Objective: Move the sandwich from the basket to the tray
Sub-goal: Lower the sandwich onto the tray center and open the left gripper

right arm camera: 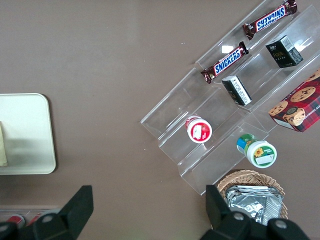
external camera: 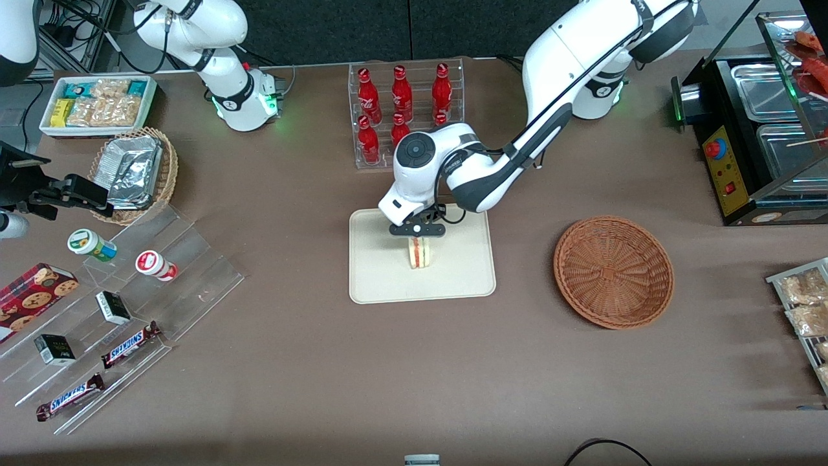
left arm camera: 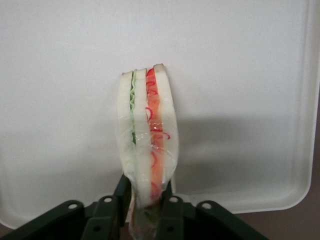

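Note:
The sandwich stands on its edge near the middle of the cream tray, its red-orange filling stripe facing up. My left gripper is directly above it, shut on its upper end. In the left wrist view the two dark fingers press on either side of the wrapped sandwich, with the tray beneath. The reddish-brown basket lies empty beside the tray, toward the working arm's end of the table. The tray's corner also shows in the right wrist view.
A clear rack of red bottles stands farther from the front camera than the tray. A clear stepped shelf with snacks, a tan basket of foil packets and a white bin lie toward the parked arm's end. A food warmer stands at the working arm's end.

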Robot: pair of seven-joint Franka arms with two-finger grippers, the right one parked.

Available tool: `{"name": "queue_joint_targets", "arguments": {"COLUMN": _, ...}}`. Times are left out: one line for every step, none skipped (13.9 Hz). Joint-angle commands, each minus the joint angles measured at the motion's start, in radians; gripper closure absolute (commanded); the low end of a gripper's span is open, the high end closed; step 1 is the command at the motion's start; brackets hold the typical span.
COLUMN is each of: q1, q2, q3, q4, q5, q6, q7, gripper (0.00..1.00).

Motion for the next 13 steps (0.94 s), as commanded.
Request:
{"name": "queue_joint_targets", "arguments": {"q1": -0.009, "q2": -0.001, "q3": 0.007, "q4": 0.052, "q5": 0.020, "q6": -0.067, "q7": -0.025, "gripper": 0.01}}
{"name": "queue_joint_targets", "arguments": {"q1": -0.007, "q2": -0.006, "q3": 0.007, "q4": 0.083, "q5": 0.011, "q6": -0.117, "q7": -0.028, "gripper": 0.01}}
{"name": "queue_joint_targets", "arguments": {"q1": -0.007, "q2": -0.009, "q3": 0.005, "q4": 0.113, "q5": 0.010, "q6": -0.170, "q7": -0.029, "gripper": 0.01}}
{"name": "queue_joint_targets", "arguments": {"q1": -0.003, "q2": -0.021, "q3": 0.004, "q4": 0.138, "q5": 0.007, "q6": -0.223, "q7": -0.028, "gripper": 0.01}}
{"name": "queue_joint_targets", "arguments": {"q1": 0.014, "q2": -0.044, "q3": 0.004, "q4": 0.143, "q5": -0.013, "q6": -0.260, "q7": -0.026, "gripper": 0.01}}
{"name": "queue_joint_targets", "arguments": {"q1": 0.034, "q2": -0.081, "q3": 0.002, "q4": 0.143, "q5": -0.056, "q6": -0.280, "q7": -0.014, "gripper": 0.00}}
{"name": "queue_joint_targets", "arguments": {"q1": 0.057, "q2": -0.127, "q3": 0.002, "q4": 0.138, "q5": -0.087, "q6": -0.294, "q7": -0.014, "gripper": 0.00}}
{"name": "queue_joint_targets", "arguments": {"q1": 0.068, "q2": -0.167, "q3": 0.002, "q4": 0.138, "q5": -0.105, "q6": -0.329, "q7": -0.014, "gripper": 0.00}}
{"name": "queue_joint_targets", "arguments": {"q1": 0.088, "q2": -0.198, "q3": 0.002, "q4": 0.140, "q5": -0.130, "q6": -0.361, "q7": -0.013, "gripper": 0.00}}
{"name": "queue_joint_targets", "arguments": {"q1": 0.121, "q2": -0.234, "q3": 0.000, "q4": 0.141, "q5": -0.172, "q6": -0.388, "q7": -0.011, "gripper": 0.00}}
{"name": "queue_joint_targets", "arguments": {"q1": 0.147, "q2": -0.273, "q3": 0.000, "q4": 0.140, "q5": -0.211, "q6": -0.406, "q7": -0.008, "gripper": 0.00}}
{"name": "queue_joint_targets", "arguments": {"q1": 0.175, "q2": -0.303, "q3": 0.000, "q4": 0.138, "q5": -0.229, "q6": -0.432, "q7": 0.004, "gripper": 0.00}}
{"name": "queue_joint_targets", "arguments": {"q1": 0.193, "q2": -0.328, "q3": 0.000, "q4": 0.140, "q5": -0.239, "q6": -0.466, "q7": 0.033, "gripper": 0.00}}
